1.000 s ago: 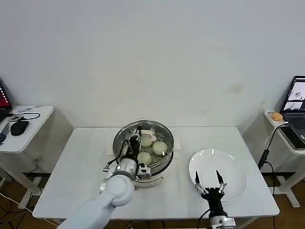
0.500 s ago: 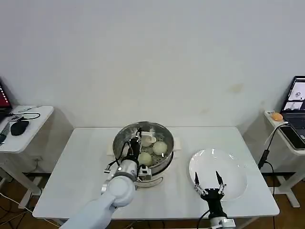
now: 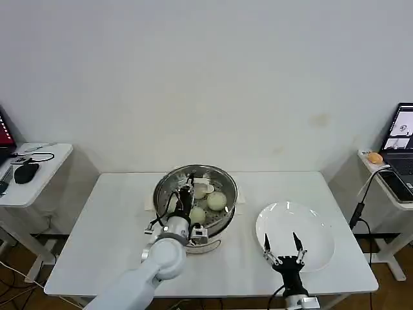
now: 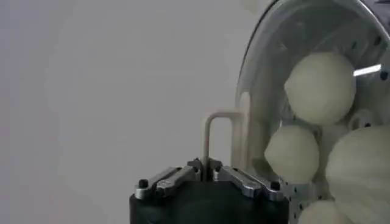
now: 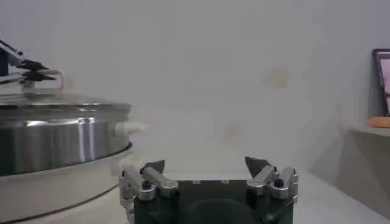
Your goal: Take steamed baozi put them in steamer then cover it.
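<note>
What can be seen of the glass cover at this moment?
The cover is a round, clear glass lid with a metal rim and a pale cream loop handle at its centre. It sits level on the steamer in the right wrist view, with the baozi visible through the glass. The left gripper is shut on the handle.

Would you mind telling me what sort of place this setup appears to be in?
Probably a lab or office test room, not a kitchen: a plain white table against a bare wall, side desks with a laptop and a mouse, and cables trailing to the floor.
</note>
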You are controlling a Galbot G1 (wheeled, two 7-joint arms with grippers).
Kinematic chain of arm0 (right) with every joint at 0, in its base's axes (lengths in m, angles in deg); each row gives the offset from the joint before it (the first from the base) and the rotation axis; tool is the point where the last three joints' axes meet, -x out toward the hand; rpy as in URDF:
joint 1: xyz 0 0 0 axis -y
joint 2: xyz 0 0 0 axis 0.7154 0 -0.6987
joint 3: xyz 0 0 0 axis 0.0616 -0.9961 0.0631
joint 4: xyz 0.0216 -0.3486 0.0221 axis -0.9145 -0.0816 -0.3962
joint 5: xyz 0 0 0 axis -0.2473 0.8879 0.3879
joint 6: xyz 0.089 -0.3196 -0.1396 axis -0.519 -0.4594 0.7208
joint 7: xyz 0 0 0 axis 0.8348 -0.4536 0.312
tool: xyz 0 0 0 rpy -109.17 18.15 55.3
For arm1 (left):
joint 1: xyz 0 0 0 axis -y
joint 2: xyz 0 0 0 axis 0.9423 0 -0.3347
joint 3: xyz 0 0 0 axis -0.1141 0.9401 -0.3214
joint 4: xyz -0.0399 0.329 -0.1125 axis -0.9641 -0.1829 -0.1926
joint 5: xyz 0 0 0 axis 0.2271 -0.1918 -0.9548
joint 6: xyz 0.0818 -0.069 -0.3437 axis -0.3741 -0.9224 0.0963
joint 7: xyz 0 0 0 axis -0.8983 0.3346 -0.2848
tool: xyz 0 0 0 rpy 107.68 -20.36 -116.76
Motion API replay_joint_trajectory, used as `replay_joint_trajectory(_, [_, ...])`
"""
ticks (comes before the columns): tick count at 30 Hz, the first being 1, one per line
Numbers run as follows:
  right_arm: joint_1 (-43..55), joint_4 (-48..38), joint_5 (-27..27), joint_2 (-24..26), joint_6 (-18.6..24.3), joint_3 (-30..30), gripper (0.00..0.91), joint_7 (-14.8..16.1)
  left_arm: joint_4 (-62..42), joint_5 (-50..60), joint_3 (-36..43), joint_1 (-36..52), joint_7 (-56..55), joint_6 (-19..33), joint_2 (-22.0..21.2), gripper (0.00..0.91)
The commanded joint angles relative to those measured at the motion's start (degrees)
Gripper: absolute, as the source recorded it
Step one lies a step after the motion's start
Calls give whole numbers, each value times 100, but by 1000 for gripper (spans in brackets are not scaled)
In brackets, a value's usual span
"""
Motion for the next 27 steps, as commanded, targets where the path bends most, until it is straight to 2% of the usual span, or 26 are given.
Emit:
replay_joint_trajectory(1, [7,-24,4,-13,9,-11,907,0,-13,0,3,14,-6,4,56,0])
replay_joint_trajectory(7, [-6,-14,4,-5,25,-12,907,2,-72,-34,4,10,-30,17,40,0])
replay_joint_trajectory(8, [-11,-3,-1,-2,18,-6,907,2,-54,-44,16,-5,-66,9,34,373])
replay_joint_trajectory(9, [-13,-1,0,-1,20,-2,907,4,-29,-61,22,-19,-96,1,30,907])
replay_joint_trajectory(20, [-23,-6,15,-11,42,-6,907,13,196,-161,-25,-81,-277,-24,77,907])
replay_joint_trajectory(27, [-32,5,27,-8,47,-9,907,15,699,-254,-195,-374,-266,-25,398,907])
